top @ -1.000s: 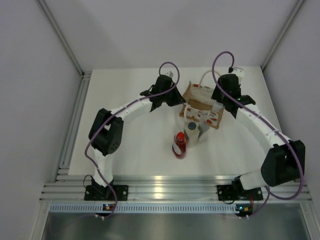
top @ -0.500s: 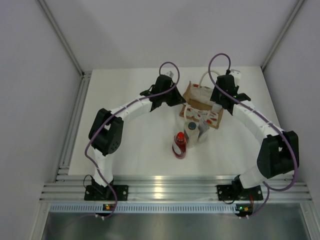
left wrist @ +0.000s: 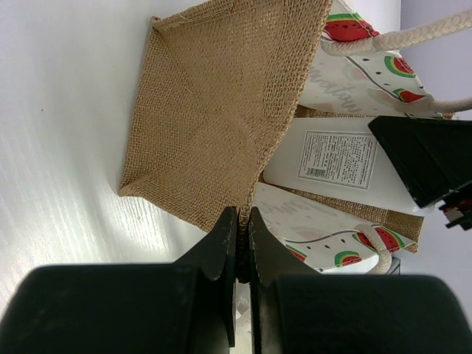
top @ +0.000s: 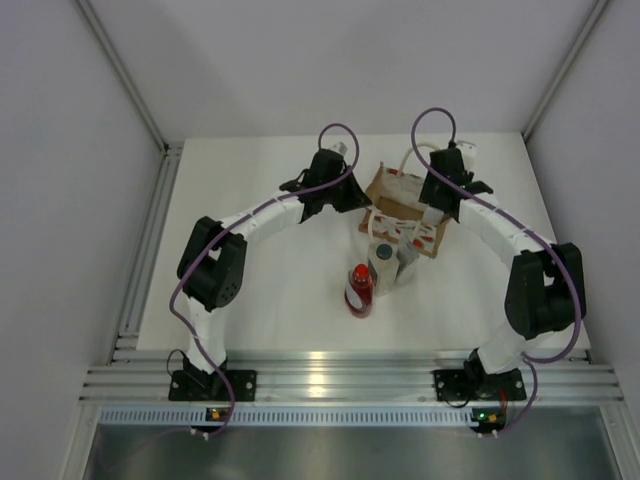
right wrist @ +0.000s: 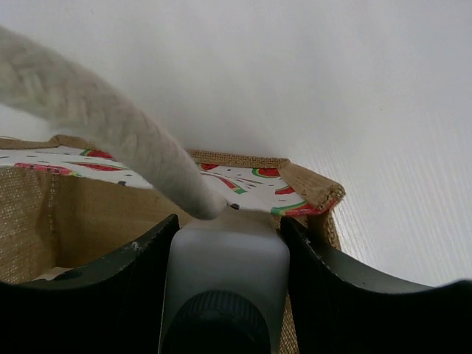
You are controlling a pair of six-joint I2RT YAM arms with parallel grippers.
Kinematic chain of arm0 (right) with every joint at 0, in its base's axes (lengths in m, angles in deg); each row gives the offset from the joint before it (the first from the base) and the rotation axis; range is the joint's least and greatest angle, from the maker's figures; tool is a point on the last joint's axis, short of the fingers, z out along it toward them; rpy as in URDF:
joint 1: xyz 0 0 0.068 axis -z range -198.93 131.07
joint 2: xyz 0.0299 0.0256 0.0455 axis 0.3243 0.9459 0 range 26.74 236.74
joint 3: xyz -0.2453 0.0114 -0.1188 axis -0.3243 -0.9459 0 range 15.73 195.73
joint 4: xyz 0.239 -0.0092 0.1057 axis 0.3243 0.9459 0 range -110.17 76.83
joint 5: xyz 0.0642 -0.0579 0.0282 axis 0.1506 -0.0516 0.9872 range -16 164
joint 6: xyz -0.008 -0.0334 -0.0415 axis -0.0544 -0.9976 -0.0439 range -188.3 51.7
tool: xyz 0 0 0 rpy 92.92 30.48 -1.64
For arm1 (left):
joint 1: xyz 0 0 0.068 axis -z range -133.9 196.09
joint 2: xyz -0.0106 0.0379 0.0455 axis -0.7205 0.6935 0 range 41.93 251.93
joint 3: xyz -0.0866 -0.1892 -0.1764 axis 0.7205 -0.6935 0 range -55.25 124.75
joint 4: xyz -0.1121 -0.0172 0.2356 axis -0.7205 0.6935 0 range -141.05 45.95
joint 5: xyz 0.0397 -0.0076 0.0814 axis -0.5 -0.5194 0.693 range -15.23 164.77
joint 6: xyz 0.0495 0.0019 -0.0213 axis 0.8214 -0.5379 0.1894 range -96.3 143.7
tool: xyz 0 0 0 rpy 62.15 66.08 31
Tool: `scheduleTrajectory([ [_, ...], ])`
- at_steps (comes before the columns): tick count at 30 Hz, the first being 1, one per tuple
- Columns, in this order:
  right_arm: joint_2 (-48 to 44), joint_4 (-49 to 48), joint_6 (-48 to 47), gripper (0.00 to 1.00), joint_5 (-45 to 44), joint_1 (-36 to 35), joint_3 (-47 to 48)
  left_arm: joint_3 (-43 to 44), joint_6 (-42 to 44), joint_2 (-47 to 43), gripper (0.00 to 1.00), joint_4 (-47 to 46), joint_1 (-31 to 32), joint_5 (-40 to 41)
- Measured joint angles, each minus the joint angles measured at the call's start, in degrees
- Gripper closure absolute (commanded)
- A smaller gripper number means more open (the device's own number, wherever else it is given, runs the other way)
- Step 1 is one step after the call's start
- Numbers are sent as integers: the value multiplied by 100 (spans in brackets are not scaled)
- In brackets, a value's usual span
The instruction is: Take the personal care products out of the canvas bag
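Observation:
The canvas bag (top: 398, 200) stands at the table's far middle, and its burlap side (left wrist: 214, 110) fills the left wrist view. My left gripper (left wrist: 242, 215) is shut on the bag's burlap edge, seen from above at the bag's left side (top: 356, 196). My right gripper (top: 434, 212) reaches into the bag from the right. It is shut on a whitish bottle (right wrist: 225, 273) with a dark cap, whose labelled side (left wrist: 332, 158) shows inside the bag. A red bottle (top: 360, 288), a whitish bottle (top: 382, 265) and a slim grey one (top: 407, 258) stand in front of the bag.
A cream rope handle (right wrist: 110, 140) lies across the top of the held bottle. The bag's printed rim (right wrist: 310, 188) is close behind my right fingers. White walls enclose the table, with an aluminium rail (top: 340, 380) at its near edge.
My right wrist has shifted slightly toward the far left over the bag, and that arm's elbow has swung inward. The left arm and the three bottles on the table have not moved.

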Motion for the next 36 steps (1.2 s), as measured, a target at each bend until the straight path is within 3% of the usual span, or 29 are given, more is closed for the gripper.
scheduleTrajectory([
  [7, 214, -9, -33, 48, 4, 4, 61, 0, 13, 0, 100, 0, -7, -17],
  [10, 273, -22, -85, 68, -22, 4, 122, 0, 13, 0, 100, 0, -7, -17],
  [11, 282, -22, -92, 82, -28, 4, 133, 0, 13, 0, 100, 0, -7, -17],
  [15, 286, -26, -125, 100, -22, 9, 136, 0, 13, 0, 100, 0, -9, -17],
  [36, -170, 160, -538, 100, 603, 2, 92, 0, -17, 0, 100, 4, -35, -15],
])
